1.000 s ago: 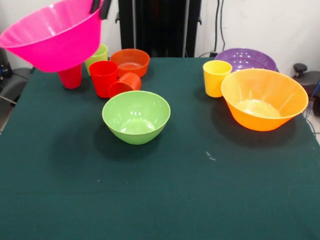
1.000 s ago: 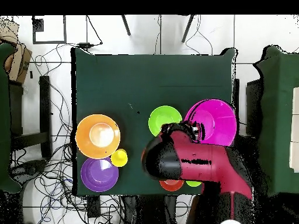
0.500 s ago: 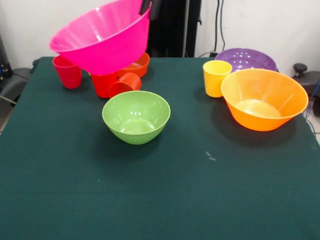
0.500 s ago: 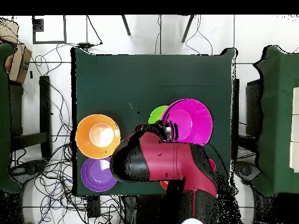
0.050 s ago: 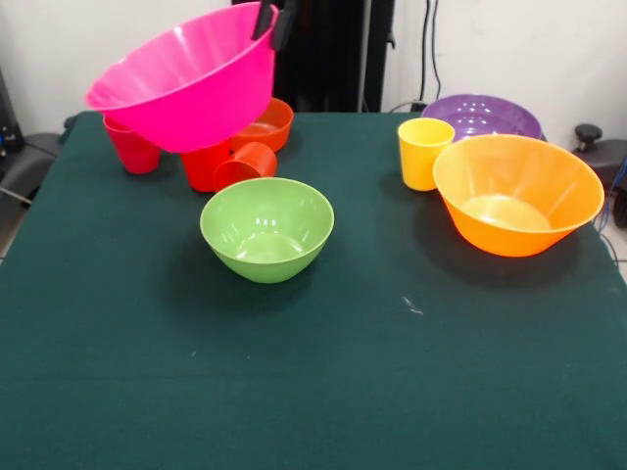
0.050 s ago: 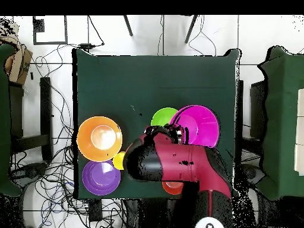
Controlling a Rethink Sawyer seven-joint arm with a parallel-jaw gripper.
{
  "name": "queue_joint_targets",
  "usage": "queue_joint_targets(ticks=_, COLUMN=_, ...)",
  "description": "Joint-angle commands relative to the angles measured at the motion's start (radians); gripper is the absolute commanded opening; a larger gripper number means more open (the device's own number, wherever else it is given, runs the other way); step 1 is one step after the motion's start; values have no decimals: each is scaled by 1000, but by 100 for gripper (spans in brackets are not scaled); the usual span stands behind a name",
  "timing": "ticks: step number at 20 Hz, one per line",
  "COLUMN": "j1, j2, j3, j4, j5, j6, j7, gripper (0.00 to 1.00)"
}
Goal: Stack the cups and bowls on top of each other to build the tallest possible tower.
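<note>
Pink bowl point(image 5: 181, 83) first, from the front view: it hangs in the air, tilted, above the cluster of cups at the desk's back left. The claw point(image 5: 272, 22) is pinched on the rim at its upper right, one finger inside the wall and one outside. The green bowl point(image 5: 266, 228) sits upright on the desk point(image 5: 313, 382), lower and to the right of the carried bowl, apart from it. I judge the step in hand to be carrying the pink bowl over to the green one. To do it well I would level the rim, centre it above the green bowl, then lower slowly, because a single-point rim grip lets a wide bowl swing.

Every piece is glossy, thin-walled plastic. The pink bowl and the orange-yellow bowl point(image 5: 517, 196) are large and flared. The purple bowl point(image 5: 482, 115) is wide, with a ridged inside. The yellow cup point(image 5: 424, 153) is tapered and upright. The orange cup point(image 5: 246, 164) lies on its side beside the red cup point(image 5: 204, 166). The crimson cup point(image 5: 131, 149) and the orange-red bowl point(image 5: 265, 125) are partly hidden behind the pink bowl. The desk cover is matte dark green cloth.

Overhead view: the pink bowl point(image 6: 198, 125) overlaps one edge of the green bowl point(image 6: 162, 116), not yet centred. The arm point(image 6: 178, 169) hides the claw.
</note>
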Motion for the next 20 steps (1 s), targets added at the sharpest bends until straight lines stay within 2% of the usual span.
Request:
queue_joint_targets(ticks=1, j1=-33, j2=40, j3=39, j4=6, j5=15, j6=82, j7=55, gripper=0)
queue_joint_targets(ticks=9, j1=8, j2=101, j3=9, j4=-43, j5=18, j6=63, j7=130, gripper=0)
queue_joint_targets(ticks=11, j1=19, j2=112, j3=-3, j4=-36, j5=17, j6=30, j7=150, gripper=0)
queue_joint_targets(ticks=16, j1=6, j2=174, j3=1, j4=-45, j5=16, j6=-28, j7=154, gripper=0)
queue_joint_targets(ticks=20, j1=9, j2=183, j3=-3, j4=-34, j5=22, j6=-49, j7=162, gripper=0)
